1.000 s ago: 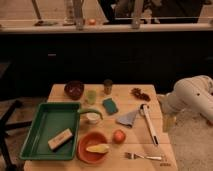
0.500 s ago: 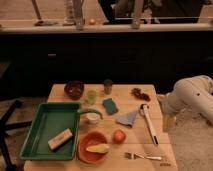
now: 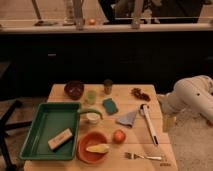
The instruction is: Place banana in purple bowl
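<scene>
One banana (image 3: 97,148) lying in orange bowl (image 3: 82,145) near desk (image 3: 122,95) front edge; purple bowl (image 3: 74,89) at back-left corner (well apart). Hand (image 3: 168,102) in view at right edge, grip state impossible to tell.

A wooden bench (image 3: 137,144) is standing on a pale speckled floor (image 3: 192,150). Behind it, dark cabinets (image 3: 125,60) are running beneath a light ledge (image 3: 160,27). A black chair (image 3: 7,125) is poking in at left, and warm dim light is falling over everything.
</scene>
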